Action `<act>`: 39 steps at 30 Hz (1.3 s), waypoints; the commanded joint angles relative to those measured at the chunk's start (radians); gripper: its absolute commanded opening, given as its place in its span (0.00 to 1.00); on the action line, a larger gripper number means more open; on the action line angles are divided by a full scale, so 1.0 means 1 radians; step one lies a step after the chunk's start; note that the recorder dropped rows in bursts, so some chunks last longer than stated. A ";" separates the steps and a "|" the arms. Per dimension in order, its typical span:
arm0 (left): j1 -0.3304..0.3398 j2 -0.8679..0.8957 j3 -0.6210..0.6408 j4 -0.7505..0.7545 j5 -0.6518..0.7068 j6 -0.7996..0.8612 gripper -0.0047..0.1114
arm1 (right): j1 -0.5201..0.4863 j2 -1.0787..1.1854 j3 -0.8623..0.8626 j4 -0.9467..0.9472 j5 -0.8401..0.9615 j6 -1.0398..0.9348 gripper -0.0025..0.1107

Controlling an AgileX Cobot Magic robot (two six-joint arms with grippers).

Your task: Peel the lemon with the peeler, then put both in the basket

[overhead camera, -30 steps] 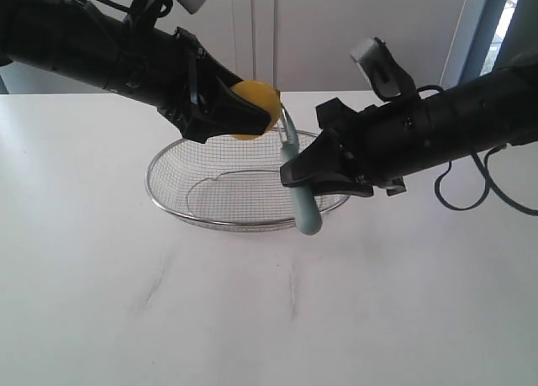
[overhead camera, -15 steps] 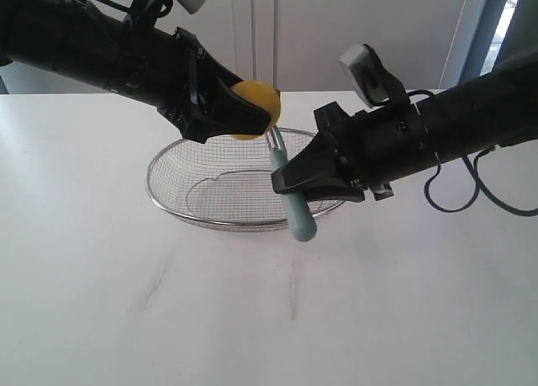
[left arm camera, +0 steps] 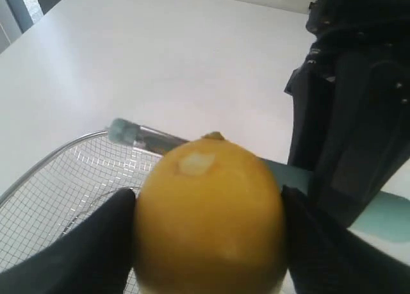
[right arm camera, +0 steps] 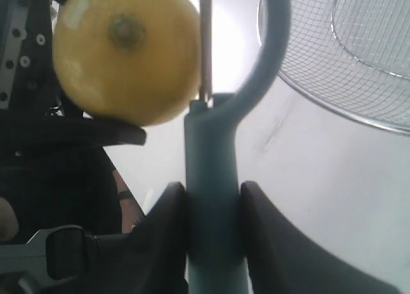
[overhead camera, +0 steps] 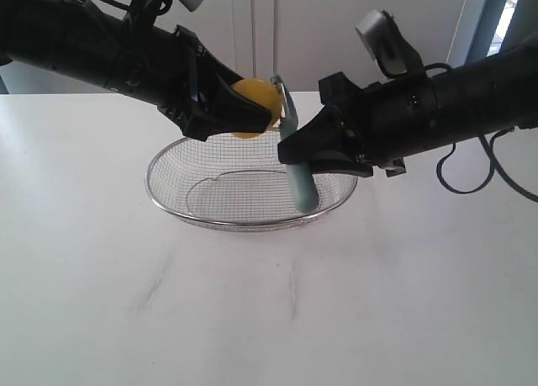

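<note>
The left pincer (overhead camera: 245, 117) reaches in from 10 o'clock of the exterior view and holds the lemon (overhead camera: 255, 108) between its two black fingers, which stand fairly wide apart to fit the fruit. The lemon hangs in the air over the 12 o'clock rim of the basket (overhead camera: 168, 203), clear of the mesh. In the left wrist view the fingers (left arm camera: 96, 246) press on opposite sides of the lemon, whose end shows a pale patch and a small nub.

The right pincer (overhead camera: 294, 155) comes in from 3 o'clock and clamps the pale teal handle of the peeler (overhead camera: 301, 188), its jaws drawn in narrow around it. The peeler stands nearly upright, with its head up at 3 o'clock of the lemon and its handle end down over the 3 o'clock part of the basket. In the right wrist view the thin metal blade runs along the lemon's edge and seems to touch it, with the curved teal arm of the head arching beyond.

The basket sits on the white surface (overhead camera: 252, 319), under both pincers.
</note>
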 commanded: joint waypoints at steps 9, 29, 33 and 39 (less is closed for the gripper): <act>0.001 -0.017 0.006 -0.032 0.013 0.000 0.04 | -0.004 -0.064 -0.008 0.004 -0.022 0.009 0.02; 0.001 -0.017 0.006 -0.032 0.015 0.000 0.04 | -0.004 -0.025 -0.008 -0.177 -0.081 0.094 0.02; 0.001 -0.017 0.006 -0.032 0.015 0.000 0.04 | -0.004 0.010 -0.008 -0.166 -0.050 0.094 0.02; 0.001 -0.017 0.006 -0.030 0.014 0.000 0.04 | -0.002 0.046 -0.008 -0.071 0.023 0.040 0.02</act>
